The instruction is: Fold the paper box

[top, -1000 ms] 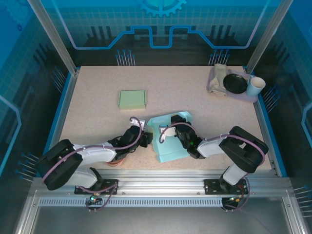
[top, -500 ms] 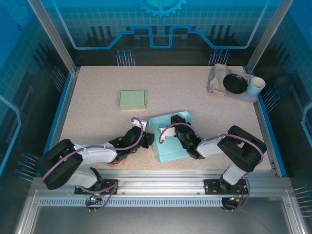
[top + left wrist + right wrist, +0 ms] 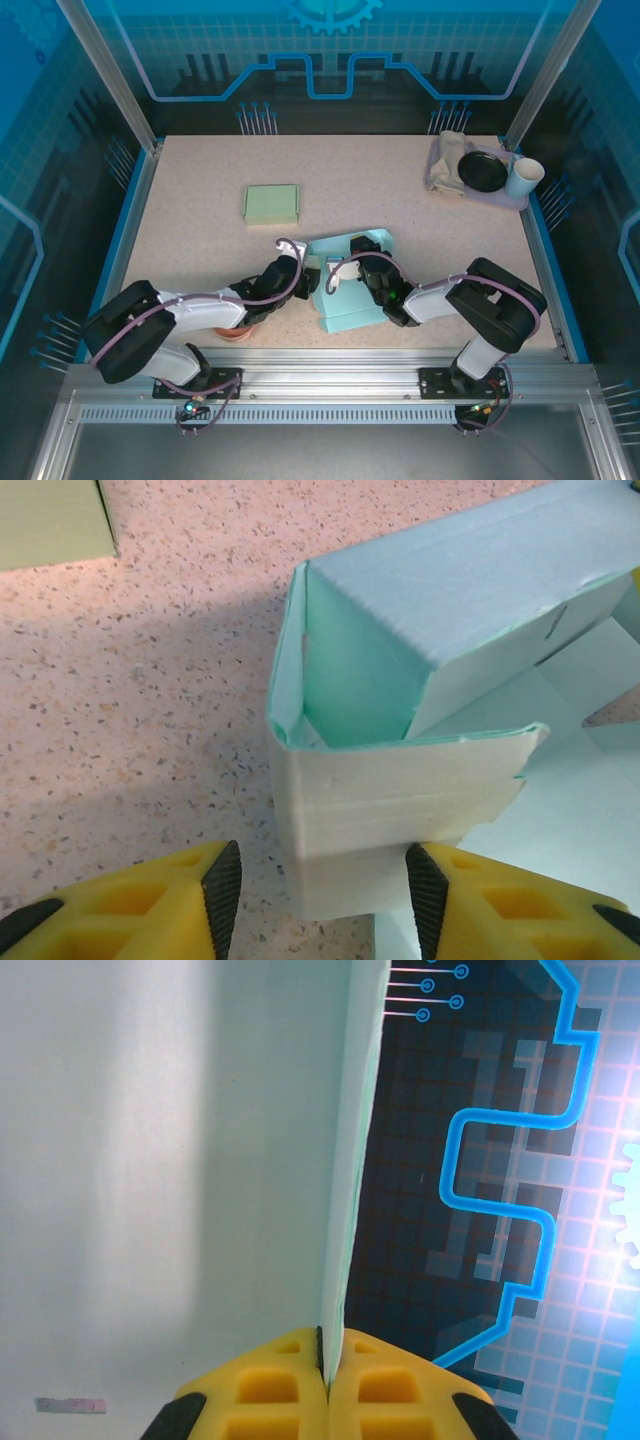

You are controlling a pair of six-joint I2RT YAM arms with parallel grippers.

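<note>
While the right pincer clamps a panel of the teal paper box at the tabletop's near middle, the left pincer (jaws apart astride the end wall) should next squeeze it upright.

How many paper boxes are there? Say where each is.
2. A green box lies left of centre; a part-folded blue box sits at front centre. Others may be hidden.

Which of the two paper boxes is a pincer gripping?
The half-folded pale teal paper box: the right pincer is shut on its panel. The flat pale green box lies apart, untouched.
</note>
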